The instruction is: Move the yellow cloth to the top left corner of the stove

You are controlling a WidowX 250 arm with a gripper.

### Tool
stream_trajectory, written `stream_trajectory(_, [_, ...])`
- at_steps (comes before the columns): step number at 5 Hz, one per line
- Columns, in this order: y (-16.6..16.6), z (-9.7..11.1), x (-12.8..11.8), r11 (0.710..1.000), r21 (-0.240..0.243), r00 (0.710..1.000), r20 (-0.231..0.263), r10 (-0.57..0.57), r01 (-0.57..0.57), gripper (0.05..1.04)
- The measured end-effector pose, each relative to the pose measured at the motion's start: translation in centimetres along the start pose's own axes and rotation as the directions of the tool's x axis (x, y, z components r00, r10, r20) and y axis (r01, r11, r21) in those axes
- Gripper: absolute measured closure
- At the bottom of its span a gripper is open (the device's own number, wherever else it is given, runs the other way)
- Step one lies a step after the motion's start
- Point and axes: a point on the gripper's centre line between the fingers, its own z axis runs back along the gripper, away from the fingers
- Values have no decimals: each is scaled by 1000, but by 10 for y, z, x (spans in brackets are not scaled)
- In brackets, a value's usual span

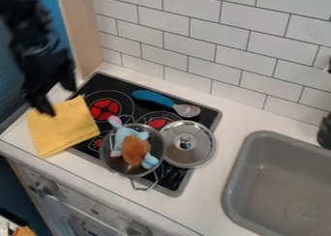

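My gripper (58, 100) hangs open at the left edge of the stove (116, 86), which the yellow cloth (63, 128) overlaps; pinching too little fabric could let it slip free.

Soft, bright light on the white counter (240, 115), small glints on the silvery lid (194, 156), dim left edge

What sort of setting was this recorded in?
Probably a toy kitchen set up for a robot: a small stove top with printed-looking red burners, a grey sink beside it, and a white tiled wall behind.
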Motion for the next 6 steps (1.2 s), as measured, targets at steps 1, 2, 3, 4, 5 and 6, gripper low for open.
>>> stream_trajectory(1, [3, -30, 15, 998, 63, 1000, -3, 12, -12, 83])
stream_trajectory(2, [1, -46, 14, 999, 47, 1000, -9, -10, 11, 83])
stream_trajectory(3, [-4, -56, 9, 998, 58, 999, -4, -37, 37, 83])
stream_trajectory(4, [-13, -59, 1, 996, 58, 997, 21, -73, 72, 86])
stream_trajectory(5, [-26, -63, -6, 991, 68, 993, 38, -115, 112, 85])
stream_trajectory(6, [-43, -65, -10, 989, 79, 990, 49, -131, 127, 85])
